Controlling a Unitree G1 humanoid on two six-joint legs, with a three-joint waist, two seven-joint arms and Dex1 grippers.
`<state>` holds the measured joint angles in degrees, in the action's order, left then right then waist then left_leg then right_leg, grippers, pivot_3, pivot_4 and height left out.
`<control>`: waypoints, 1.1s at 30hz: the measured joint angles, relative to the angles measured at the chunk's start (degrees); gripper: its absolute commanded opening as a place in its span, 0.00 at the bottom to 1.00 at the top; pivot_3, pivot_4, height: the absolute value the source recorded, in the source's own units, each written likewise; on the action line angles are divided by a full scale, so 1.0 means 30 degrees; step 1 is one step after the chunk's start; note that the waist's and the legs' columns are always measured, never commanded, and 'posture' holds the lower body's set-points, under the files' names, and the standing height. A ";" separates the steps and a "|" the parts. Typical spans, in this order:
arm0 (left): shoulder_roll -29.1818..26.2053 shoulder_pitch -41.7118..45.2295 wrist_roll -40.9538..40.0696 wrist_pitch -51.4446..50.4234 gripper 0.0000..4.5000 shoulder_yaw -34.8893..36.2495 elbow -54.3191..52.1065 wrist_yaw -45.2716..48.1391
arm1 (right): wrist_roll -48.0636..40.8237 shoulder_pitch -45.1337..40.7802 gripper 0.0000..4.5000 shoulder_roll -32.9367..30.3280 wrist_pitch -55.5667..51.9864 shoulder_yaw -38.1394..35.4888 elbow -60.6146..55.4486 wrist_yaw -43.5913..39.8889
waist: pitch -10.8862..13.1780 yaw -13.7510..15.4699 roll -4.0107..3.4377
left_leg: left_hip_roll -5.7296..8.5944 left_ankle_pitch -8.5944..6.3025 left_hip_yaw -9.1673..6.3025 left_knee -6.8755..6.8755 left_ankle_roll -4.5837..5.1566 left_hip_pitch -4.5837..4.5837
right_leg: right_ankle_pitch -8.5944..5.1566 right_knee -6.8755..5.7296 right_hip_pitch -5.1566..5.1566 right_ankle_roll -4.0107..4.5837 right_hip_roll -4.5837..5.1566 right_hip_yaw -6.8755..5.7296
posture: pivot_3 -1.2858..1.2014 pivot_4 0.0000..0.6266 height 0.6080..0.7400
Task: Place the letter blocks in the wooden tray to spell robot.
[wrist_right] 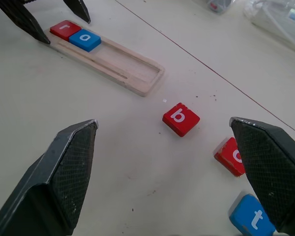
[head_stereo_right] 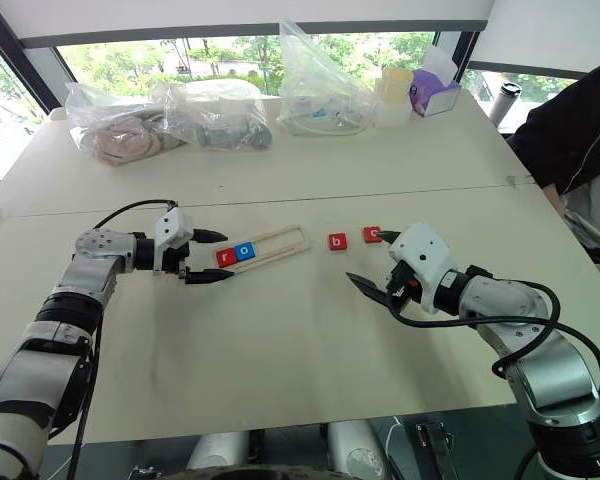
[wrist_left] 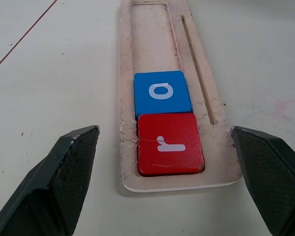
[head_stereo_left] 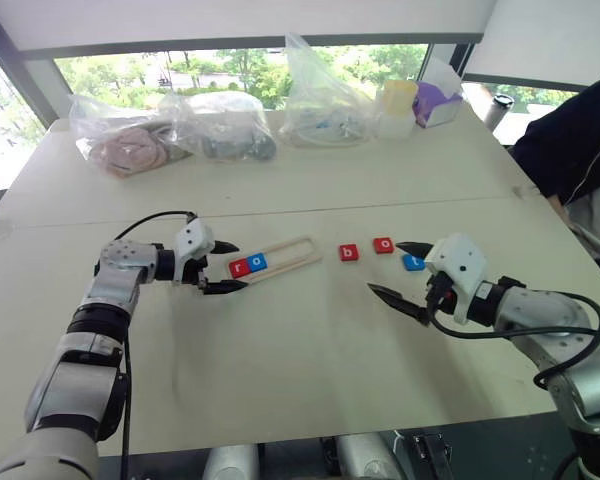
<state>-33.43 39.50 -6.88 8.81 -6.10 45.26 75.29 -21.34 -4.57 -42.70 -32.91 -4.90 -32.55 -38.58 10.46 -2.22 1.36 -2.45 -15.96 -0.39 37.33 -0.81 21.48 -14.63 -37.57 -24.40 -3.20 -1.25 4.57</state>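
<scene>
Left eye view: wooden tray [head_stereo_left: 295, 252] holds red r [head_stereo_left: 239, 267] and blue o [head_stereo_left: 257, 262]; red b [head_stereo_left: 349, 252] lies at 3 o'clock of it. Left wrist view: left gripper [wrist_left: 164, 174] gapes wide, empty. Right wrist view: right gripper [wrist_right: 164, 169] wide, empty; blue t [wrist_right: 250, 216] near

A wide white table [head_stereo_left: 310, 190] spans the frame. Along its far edge, at the upper middle, lie 3 clear plastic bags [head_stereo_left: 220, 125] of assorted items, a pale yellow cup [head_stereo_left: 398, 100] and a purple-and-white box [head_stereo_left: 437, 103]. A person's dark sleeve [head_stereo_left: 578, 140] shows at upper right.
</scene>
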 measured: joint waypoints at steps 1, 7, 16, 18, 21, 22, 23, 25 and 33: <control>0.0001 -0.0075 -0.0023 -0.0023 1.00 0.0071 -0.0037 0.0021 | 0.0002 0.0000 0.98 0.0000 0.0000 0.0015 0.0000 0.0010 | -0.0002 -0.0013 -0.0001 | 0.0000 0.0000 0.0000 -0.0002 0.0000 -0.0001 | 0.0002 0.0000 0.0000 -0.0002 0.0000 0.0000 | 0.52 0.24 1.00; 0.0184 -0.0456 -0.0466 -0.1072 1.00 0.0399 -0.0279 0.0018 | 0.0121 -0.0015 0.98 0.0063 0.0000 0.0391 0.0000 0.0075 | -0.0003 -0.0013 -0.0002 | -0.0001 0.0000 -0.0003 -0.0010 0.0000 0.0002 | 0.0010 0.0000 -0.0001 -0.0003 -0.0001 -0.0002 | 0.52 0.24 1.00; 0.0375 -0.0684 -0.0827 -0.2639 1.00 0.0455 -0.1222 0.0284 | 0.0277 -0.0187 0.98 0.0154 0.0005 0.0758 0.0000 0.0106 | -0.0001 -0.0062 0.0002 | -0.0001 0.0000 -0.0004 -0.0016 0.0000 0.0003 | 0.0013 0.0000 -0.0004 0.0003 -0.0003 -0.0002 | 0.52 0.24 1.00; 0.0331 -0.0879 -0.0851 -0.2837 1.00 0.0454 -0.1602 0.0392 | 0.0292 -0.0187 0.98 0.0154 0.0004 0.0759 0.0000 0.0104 | -0.0001 -0.0075 0.0002 | -0.0002 0.0000 -0.0004 -0.0018 0.0001 0.0002 | 0.0013 0.0000 -0.0004 0.0002 -0.0003 -0.0002 | 0.52 0.24 1.00; 0.0297 -0.1241 -0.0849 -0.2896 1.00 0.0435 -0.2165 0.0449 | 0.0325 -0.0159 0.98 0.0151 0.0004 0.0764 -0.0001 0.0104 | -0.0001 -0.0079 0.0001 | -0.0004 -0.0001 -0.0005 -0.0019 0.0000 0.0000 | 0.0013 0.0000 -0.0004 0.0001 -0.0002 -0.0001 | 0.52 0.24 1.00; 0.0289 -0.1311 -0.0836 -0.2897 1.00 0.0430 -0.2252 0.0449 | 0.0333 -0.0134 0.98 0.0151 0.0004 0.0765 0.0000 0.0104 | -0.0001 -0.0078 0.0001 | -0.0004 -0.0001 -0.0005 -0.0018 0.0001 0.0000 | 0.0013 0.0000 -0.0004 0.0001 -0.0003 -0.0002 | 0.52 0.24 1.00; 0.0265 -0.1420 -0.0813 -0.2847 1.00 0.0423 -0.2384 0.0437 | 0.0338 -0.0109 0.98 0.0151 0.0003 0.0775 -0.0001 0.0105 | -0.0001 -0.0078 0.0001 | -0.0004 -0.0001 -0.0005 -0.0018 0.0001 0.0000 | 0.0013 0.0000 -0.0004 0.0002 -0.0002 -0.0002 | 0.52 0.24 1.00; 0.0225 -0.1667 -0.0704 -0.2530 1.00 0.0409 -0.2604 0.0253 | 0.0344 -0.0050 0.98 0.0151 0.0000 0.0785 -0.0009 0.0105 | -0.0002 -0.0087 0.0001 | -0.0004 -0.0001 -0.0004 -0.0019 0.0000 -0.0002 | 0.0013 0.0000 -0.0004 0.0002 -0.0003 -0.0001 | 0.52 0.24 1.00; 0.0379 -0.2043 0.0058 0.0246 1.00 0.0083 -0.2360 -0.1705 | 0.0603 -0.0044 0.98 0.0143 0.0000 0.0793 -0.0024 0.0119 | -0.0043 -0.0061 -0.0021 | -0.0006 0.0001 -0.0004 -0.0011 -0.0001 -0.0038 | 0.0008 -0.0007 0.0026 -0.0004 -0.0002 0.0002 | 0.52 0.24 1.00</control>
<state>-32.29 33.38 -6.71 9.55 -5.85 38.18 70.18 -19.53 -4.70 -42.27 -32.91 -2.52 -32.62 -38.22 10.33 -2.40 1.29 -2.47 -15.96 -0.40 37.30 -0.82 21.37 -14.61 -37.59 -24.33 -3.21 -1.25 4.58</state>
